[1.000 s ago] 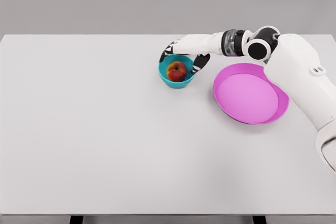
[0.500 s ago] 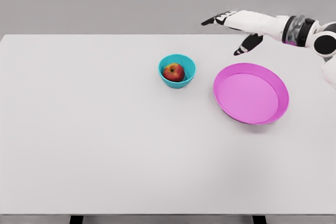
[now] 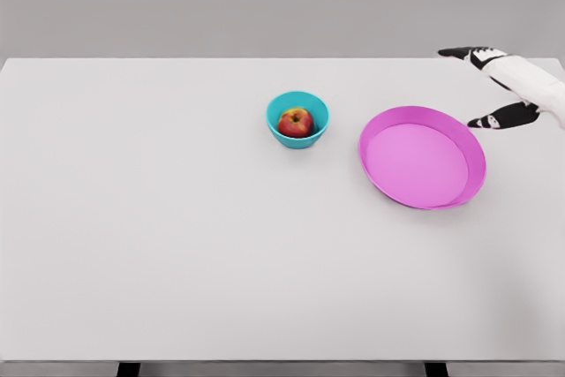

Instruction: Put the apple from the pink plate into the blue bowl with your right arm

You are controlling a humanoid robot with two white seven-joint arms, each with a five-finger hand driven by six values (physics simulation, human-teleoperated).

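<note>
Head view: the apple sits inside the blue bowl, a little above and right of the frame's centre on the white table. The pink plate lies to the bowl's right, apart from it. At the upper right edge of the frame, the right hand hovers with fingers spread, holding nothing, just beyond the plate's upper right rim.

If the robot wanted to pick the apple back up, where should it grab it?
Probably from above. The apple sits stem-up inside the blue bowl, whose wall hides its lower sides. The fingers could close around its round upper half, reaching straight down past the rim.
</note>
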